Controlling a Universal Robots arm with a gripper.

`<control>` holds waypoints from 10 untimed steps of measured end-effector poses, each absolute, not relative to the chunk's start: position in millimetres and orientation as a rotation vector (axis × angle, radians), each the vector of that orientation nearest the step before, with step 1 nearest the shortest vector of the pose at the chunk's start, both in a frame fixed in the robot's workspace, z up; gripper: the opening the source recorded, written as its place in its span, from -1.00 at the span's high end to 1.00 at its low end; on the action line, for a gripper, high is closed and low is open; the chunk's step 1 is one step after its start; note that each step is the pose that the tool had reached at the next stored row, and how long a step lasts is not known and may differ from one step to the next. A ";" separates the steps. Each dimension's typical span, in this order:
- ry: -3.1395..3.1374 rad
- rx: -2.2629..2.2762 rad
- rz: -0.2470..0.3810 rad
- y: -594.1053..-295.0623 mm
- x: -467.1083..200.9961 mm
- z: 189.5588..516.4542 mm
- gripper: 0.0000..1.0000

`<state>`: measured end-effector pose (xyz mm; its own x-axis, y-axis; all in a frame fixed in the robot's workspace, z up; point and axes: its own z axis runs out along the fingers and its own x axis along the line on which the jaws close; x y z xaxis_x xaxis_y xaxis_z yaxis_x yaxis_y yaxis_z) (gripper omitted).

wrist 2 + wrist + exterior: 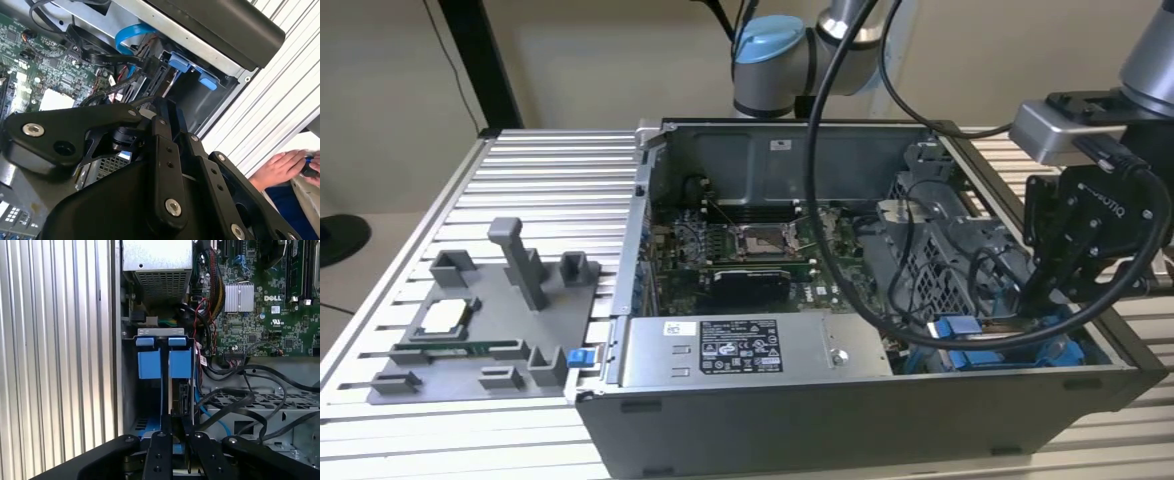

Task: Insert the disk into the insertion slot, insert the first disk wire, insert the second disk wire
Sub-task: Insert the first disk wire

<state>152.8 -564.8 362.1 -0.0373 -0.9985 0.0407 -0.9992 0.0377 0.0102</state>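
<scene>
The gripper (pixel 1047 290) hangs at the exterior view's right, reaching down into the open computer case (pixel 854 410) at its lower right corner. In both wrist views its black fingers (pixel 162 432) are drawn close together, tips side by side; whether anything is pinched between them I cannot tell. In the second wrist view the fingertips (pixel 165 107) sit just in front of the narrow end of the disk (pixel 167 82).

The disk (pixel 182 395) stands on edge inside the insertion slot (pixel 149 365), framed by blue plastic and tucked against the case wall. In the first wrist view the gripper (pixel 172 422) is just beside the disk's exposed end. Black cables (pixel 240 400) loop over the perforated metal next to the slot, and a blue cable (pixel 130 35) curves nearby.

In the exterior view the motherboard (pixel 747 250) lies in the middle of the case. A grey metal box (pixel 720 350) with a sticker fills the near side. The case rests on a ribbed metal table (pixel 547 170). At the exterior view's left, well apart from the case, is a grey tray (pixel 454 375) with upright posts.

A person's hand (pixel 280 167) shows beyond the table edge in the second wrist view.
</scene>
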 end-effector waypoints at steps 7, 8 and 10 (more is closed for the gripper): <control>-2.257 2.151 0.020 -564.7 152.8 356.0 1.00; -2.259 2.152 0.018 -564.7 152.9 355.0 1.00; -2.263 2.155 0.016 -564.8 152.8 352.7 1.00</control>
<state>152.8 -564.8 352.7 -0.0488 -0.9986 0.0193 -0.9988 0.0488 0.0044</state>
